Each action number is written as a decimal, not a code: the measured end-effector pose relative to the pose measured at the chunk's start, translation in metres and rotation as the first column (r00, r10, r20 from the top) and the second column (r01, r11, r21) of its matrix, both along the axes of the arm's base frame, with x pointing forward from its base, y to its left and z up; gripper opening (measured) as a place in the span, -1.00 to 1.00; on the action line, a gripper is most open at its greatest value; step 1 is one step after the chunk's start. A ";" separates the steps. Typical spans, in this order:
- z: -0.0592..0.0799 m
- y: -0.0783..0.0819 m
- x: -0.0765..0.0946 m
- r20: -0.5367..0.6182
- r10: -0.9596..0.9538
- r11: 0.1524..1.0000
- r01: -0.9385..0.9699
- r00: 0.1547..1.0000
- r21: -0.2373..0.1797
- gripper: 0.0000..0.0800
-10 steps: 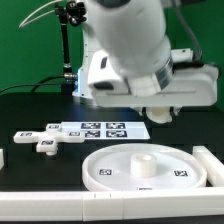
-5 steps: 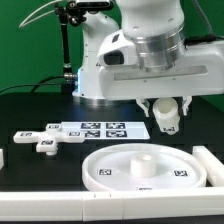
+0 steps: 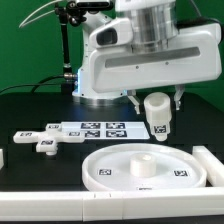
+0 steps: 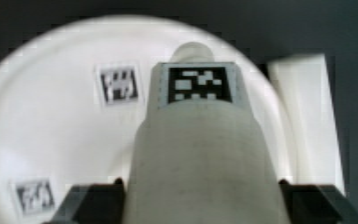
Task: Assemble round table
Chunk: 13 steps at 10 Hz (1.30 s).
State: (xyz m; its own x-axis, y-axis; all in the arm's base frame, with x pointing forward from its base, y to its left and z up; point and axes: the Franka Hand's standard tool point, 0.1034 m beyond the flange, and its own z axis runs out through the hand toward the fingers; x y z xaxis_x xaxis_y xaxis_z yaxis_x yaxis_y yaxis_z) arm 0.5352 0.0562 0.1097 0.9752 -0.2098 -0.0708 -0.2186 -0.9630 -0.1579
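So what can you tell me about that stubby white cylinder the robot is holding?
The cylinder is short, thick and white, plastic-looking, with a black-and-white square tag on its side. It stands roughly upright in the air, clamped between the two fingers of the gripper, one on each side. It hangs above the big round disc without touching it; nothing but the fingers touches it.
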 end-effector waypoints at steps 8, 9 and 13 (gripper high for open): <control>0.013 -0.018 0.029 0.251 0.186 0.981 -0.165 0.950 -0.102 0.02; 0.012 -0.018 0.030 0.271 0.181 0.982 -0.157 0.945 -0.108 0.02; 0.010 -0.026 0.031 0.383 0.310 0.946 -0.244 0.870 -0.211 0.02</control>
State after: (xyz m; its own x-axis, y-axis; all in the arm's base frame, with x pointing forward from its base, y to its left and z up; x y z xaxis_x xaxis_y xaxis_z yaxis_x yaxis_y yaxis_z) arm 0.5666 0.0303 0.1193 0.9303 0.0973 0.3538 0.1124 -0.9934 -0.0223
